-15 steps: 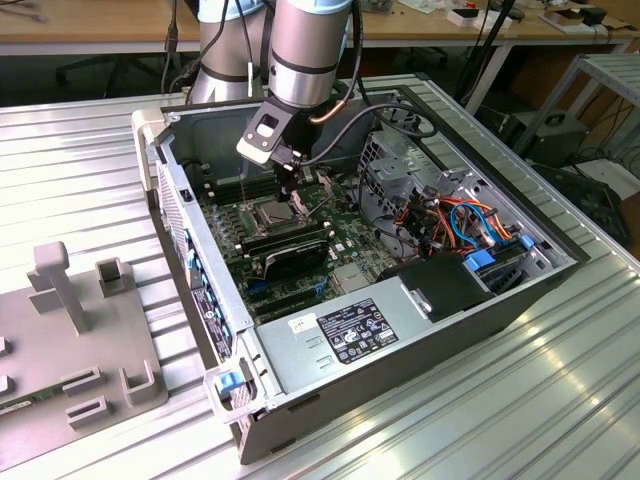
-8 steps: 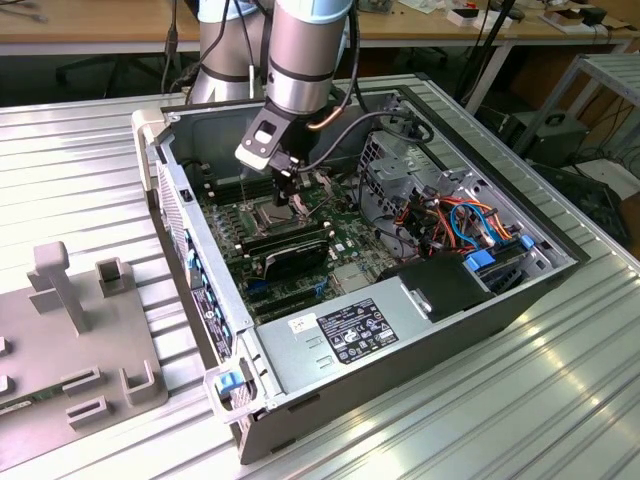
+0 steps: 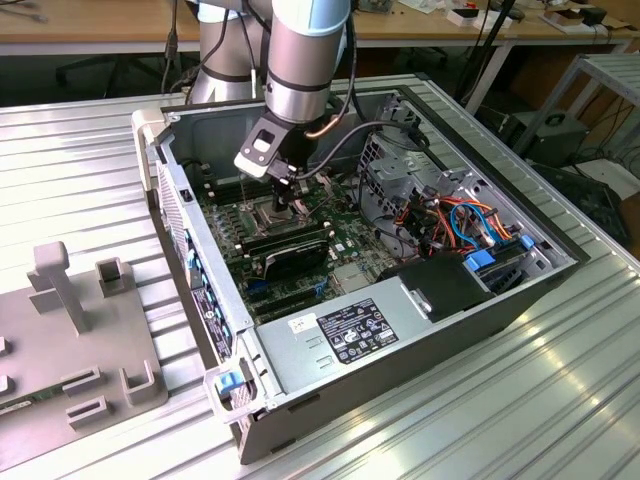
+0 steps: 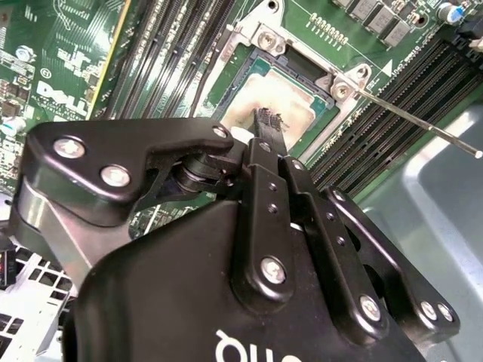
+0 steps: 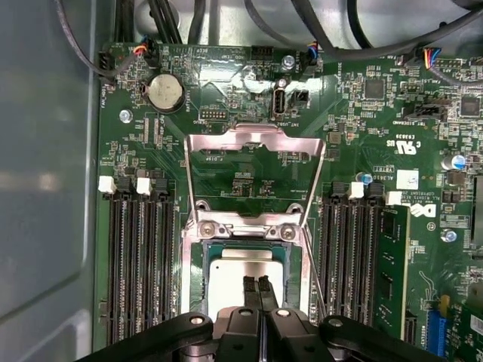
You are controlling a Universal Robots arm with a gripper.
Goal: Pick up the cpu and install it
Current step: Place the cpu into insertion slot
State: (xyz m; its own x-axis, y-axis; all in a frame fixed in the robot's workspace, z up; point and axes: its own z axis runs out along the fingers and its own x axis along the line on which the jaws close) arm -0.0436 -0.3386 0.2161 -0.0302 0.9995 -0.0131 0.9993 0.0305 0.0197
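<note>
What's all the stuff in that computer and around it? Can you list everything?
case: one, dark grey, open, on the table
table: one, silver, ribbed
board: one, green, inside the case
cpu: one, silver, lying in the socket
socket frame: one, silver, swung open
memory slots: several, black, both sides of the socket
battery: one, silver, round, on the board
card: one, black, long, on the board
power supply: one, silver-grey, in the case
cables: several, orange and blue, in the case
fixture: one, grey, exterior view's left
arm: one, grey and blue, reaching into the case
gripper: one, black, shut, tips over the cpu
</note>
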